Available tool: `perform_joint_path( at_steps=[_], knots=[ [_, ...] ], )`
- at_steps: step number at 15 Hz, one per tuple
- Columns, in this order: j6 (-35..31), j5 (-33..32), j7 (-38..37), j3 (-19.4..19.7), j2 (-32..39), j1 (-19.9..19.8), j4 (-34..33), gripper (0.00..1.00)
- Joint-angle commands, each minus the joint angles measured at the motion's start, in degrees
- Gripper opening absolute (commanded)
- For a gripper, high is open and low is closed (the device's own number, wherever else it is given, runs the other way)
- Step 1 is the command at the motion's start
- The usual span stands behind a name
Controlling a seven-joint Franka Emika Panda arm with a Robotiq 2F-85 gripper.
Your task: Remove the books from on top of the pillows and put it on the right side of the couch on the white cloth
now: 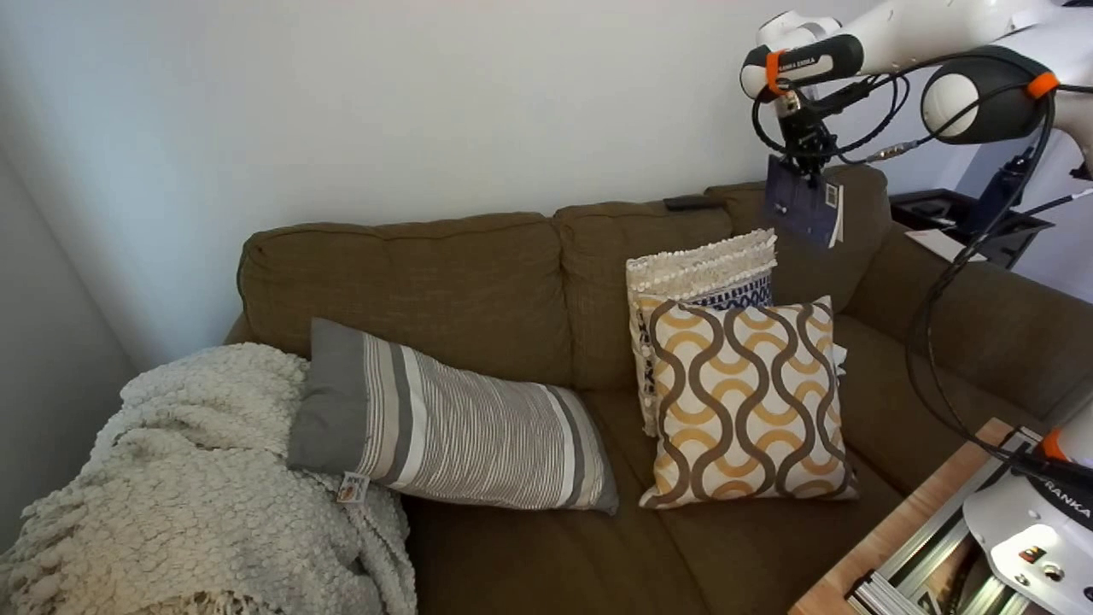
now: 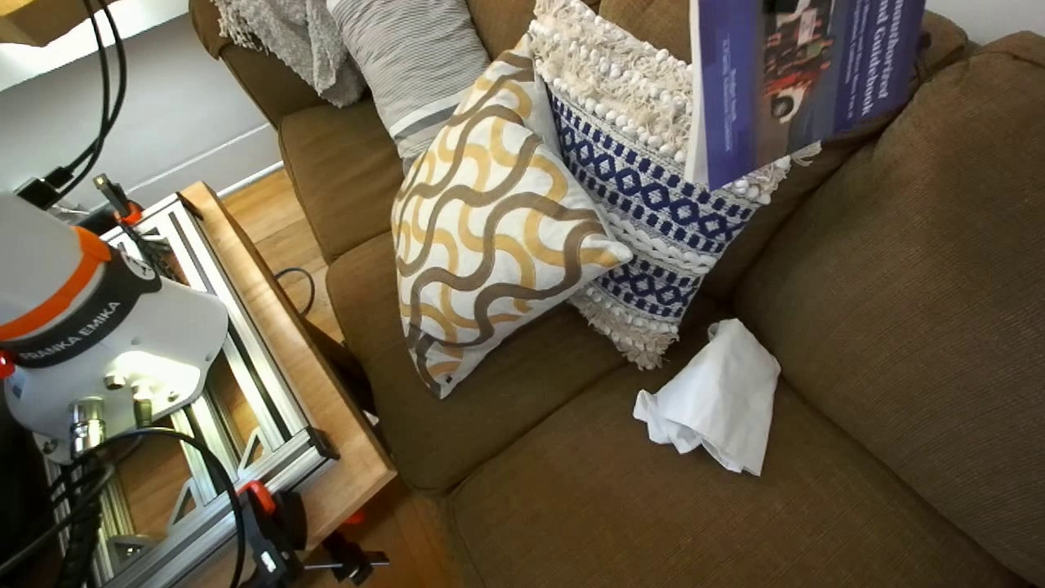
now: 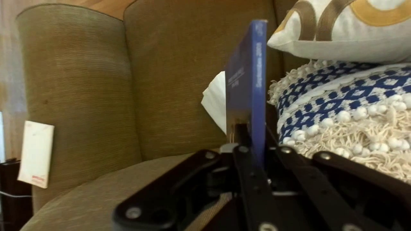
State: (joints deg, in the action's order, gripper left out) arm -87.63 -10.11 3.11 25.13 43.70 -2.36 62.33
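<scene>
Tool (image 3: 257,138) clamped on blue bk (image 3: 242,86), w/ spine txt (image 3: 258,65) showing in wrist view only.

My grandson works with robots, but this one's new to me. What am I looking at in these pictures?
This is a single, mostly white robot arm. Its black gripper works like a pincer and holds a blue book in the air. Two pictures come from cameras standing away from the arm; the third comes from a camera on its wrist. On the brown couch are a mustard-and-white pillow, a fringed blue-and-cream pillow, a striped bolster, a pale throw and a crumpled white cloth.
</scene>
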Motion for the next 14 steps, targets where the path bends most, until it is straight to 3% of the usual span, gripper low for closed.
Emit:
perform_joint_path(
  at_steps=[1,3,4,6,9,10,14],
  knots=[
    [-4.46,4.13,6.07,-1.7,-6.05,-2.93,14.24,0.03],
    [-4.6,6.31,6.35,-0.73,-7.28,-4.16,20.07,0.03],
    [-1.82,0.67,3.17,-5.69,-3.41,-6.3,11.1,0.11],
    [-2.81,1.86,3.71,-5.5,-4.57,-7.87,15.48,0.11],
    [-2.98,2.17,3.99,-5.62,-5.65,-8.09,17.03,0.11],
    [-2.99,2.2,3.99,-5.71,-5.94,-7.94,17.13,0.03],
    [-3.37,-3.84,14.82,-9.32,-4.65,-12.0,19.96,0.03]
  ],
)
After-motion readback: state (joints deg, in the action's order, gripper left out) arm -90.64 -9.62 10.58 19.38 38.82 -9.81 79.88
